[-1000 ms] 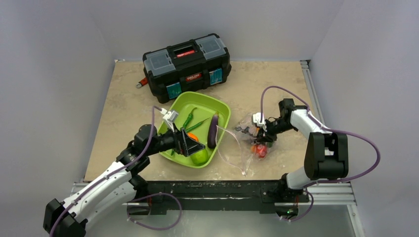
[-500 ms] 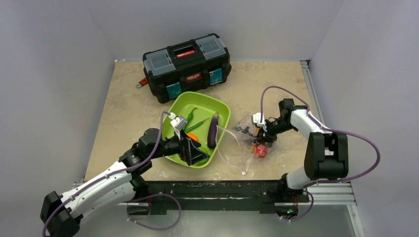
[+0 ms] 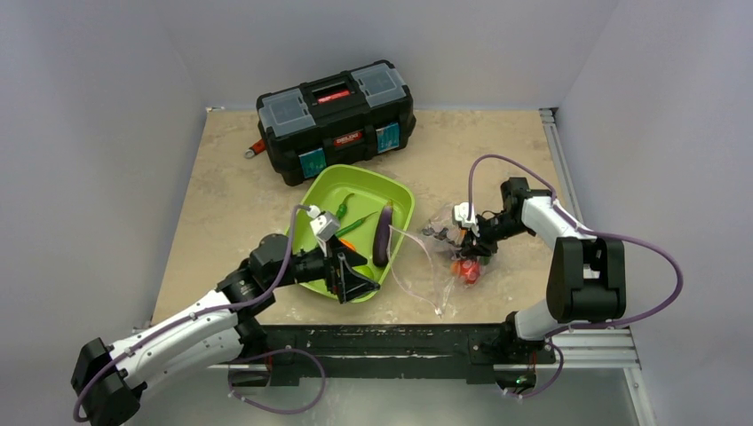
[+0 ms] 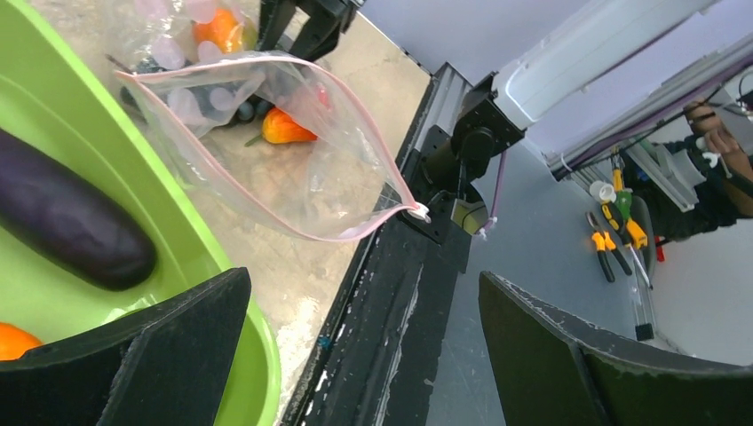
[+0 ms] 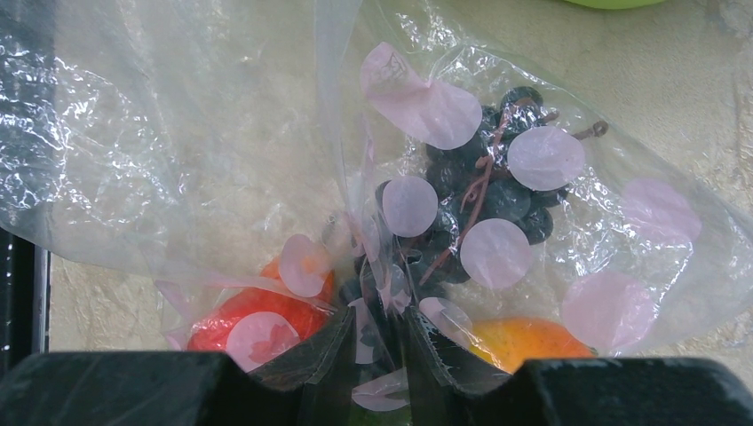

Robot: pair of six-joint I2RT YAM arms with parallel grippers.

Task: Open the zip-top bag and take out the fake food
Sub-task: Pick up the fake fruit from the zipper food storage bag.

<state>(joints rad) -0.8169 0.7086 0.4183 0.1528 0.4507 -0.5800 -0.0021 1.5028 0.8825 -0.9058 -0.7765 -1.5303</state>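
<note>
The left claw [image 3: 352, 282] has swung toward the near right corner of the green tray [image 3: 397, 192] since a second ago, when it hung further in over the tray's near-left part. It now covers the lime that then showed in that corner. Its fingers stand wide apart with nothing between them, and the left wrist view looks out between them past the tray's rim at the zip-top bag [image 4: 306, 169].

The bag lies where it lay before, on the tabletop [image 3: 226, 186] just right of the tray. Its pink-edged mouth gapes toward the tray and the near edge. The right claw [image 3: 468, 243] has not moved. It is clamped on a bunched fold of the bag's closed far end, as the right wrist view shows.

Some fake food is still inside the bag: dark berries [image 5: 484, 191], a red piece [image 5: 253, 330] and an orange piece [image 5: 526, 342]. The eggplant [image 3: 383, 235], the chili peppers [image 3: 343, 213] and an orange [image 4: 13, 342] lie in the tray, unchanged.

A black toolbox [image 3: 337, 115] stands at the back of the tabletop, behind the tray.
</note>
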